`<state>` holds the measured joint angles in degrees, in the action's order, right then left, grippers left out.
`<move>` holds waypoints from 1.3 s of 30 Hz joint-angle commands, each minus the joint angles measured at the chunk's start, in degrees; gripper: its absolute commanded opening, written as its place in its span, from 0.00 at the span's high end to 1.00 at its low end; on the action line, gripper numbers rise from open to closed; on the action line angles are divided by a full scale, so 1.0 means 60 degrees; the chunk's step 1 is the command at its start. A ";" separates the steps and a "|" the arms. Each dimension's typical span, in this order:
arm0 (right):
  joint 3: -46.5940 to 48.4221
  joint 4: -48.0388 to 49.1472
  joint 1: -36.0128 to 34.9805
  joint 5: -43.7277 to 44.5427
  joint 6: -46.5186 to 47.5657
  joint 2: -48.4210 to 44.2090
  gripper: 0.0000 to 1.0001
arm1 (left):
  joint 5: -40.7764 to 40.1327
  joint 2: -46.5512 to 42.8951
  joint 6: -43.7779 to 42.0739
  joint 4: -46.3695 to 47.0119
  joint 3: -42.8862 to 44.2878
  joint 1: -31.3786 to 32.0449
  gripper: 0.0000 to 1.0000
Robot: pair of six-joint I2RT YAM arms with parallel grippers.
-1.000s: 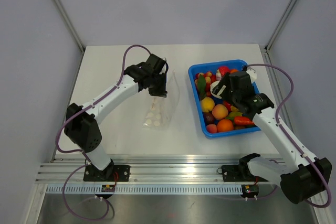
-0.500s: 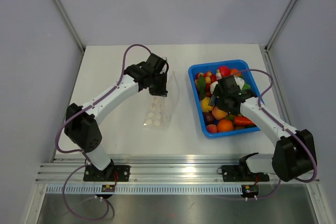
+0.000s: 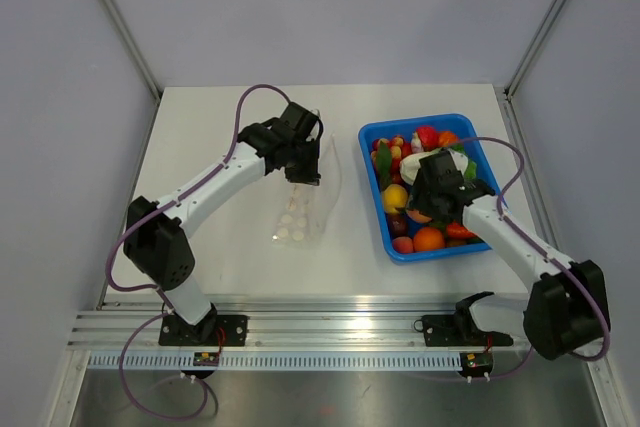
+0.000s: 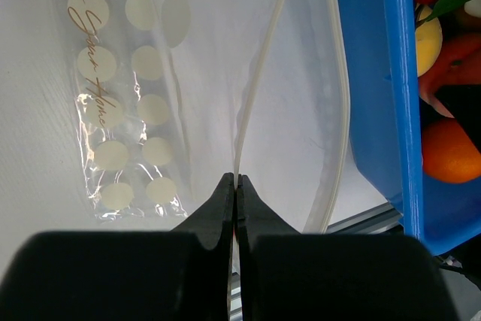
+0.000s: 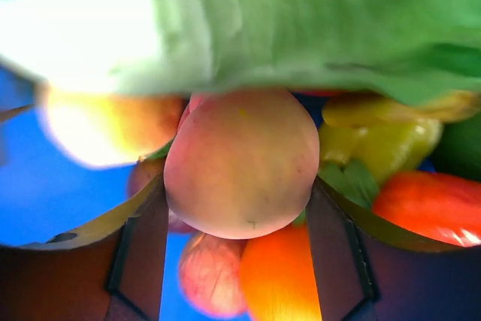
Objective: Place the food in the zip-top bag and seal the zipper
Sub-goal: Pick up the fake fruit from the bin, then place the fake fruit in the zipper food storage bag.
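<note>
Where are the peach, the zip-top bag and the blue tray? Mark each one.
peach (image 5: 240,163): right wrist view, middle of its rounded face.
zip-top bag (image 4: 113,110): left wrist view, on its dotted panel.
blue tray (image 4: 394,73): left wrist view, on its side wall.

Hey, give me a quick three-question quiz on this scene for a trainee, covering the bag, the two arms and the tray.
1. True or false: the left fingers are pinched shut on the zip-top bag at its edge.
2. Which item sits between the right fingers? A) peach B) eggplant C) grapes
3. Fill in: the food lies in a ___ tray.
Key: 1 true; 2 A; 3 blue.
</note>
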<state>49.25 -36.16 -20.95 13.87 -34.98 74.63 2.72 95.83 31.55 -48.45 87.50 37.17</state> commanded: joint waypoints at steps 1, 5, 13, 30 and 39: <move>0.0593 -0.0124 0.0020 0.0121 0.0585 -0.1537 0.63 | -0.0146 0.0112 -0.0058 0.0076 0.0562 0.0060 1.00; 0.1485 -0.0622 0.0005 -0.0377 0.0937 -0.2578 0.63 | -0.0175 0.0112 -0.0073 0.0047 0.0621 0.0060 1.00; 0.2980 -0.0126 -0.1090 -0.1624 0.0616 -0.2318 0.63 | -0.0146 0.0054 -0.0029 0.0062 0.0562 0.0060 1.00; 0.4433 0.2204 -0.3496 -0.2825 -0.0131 0.1491 0.63 | -0.0161 -0.0093 -0.0029 -0.0070 0.0694 0.0075 1.00; 0.4066 0.2380 -0.3496 -0.2063 -0.0410 0.2459 0.64 | 0.0410 -0.0444 -0.0102 -0.0012 0.0840 0.0075 1.00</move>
<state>73.25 -26.65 -41.41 0.64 -35.88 88.86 1.83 96.20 31.33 -51.59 89.01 36.93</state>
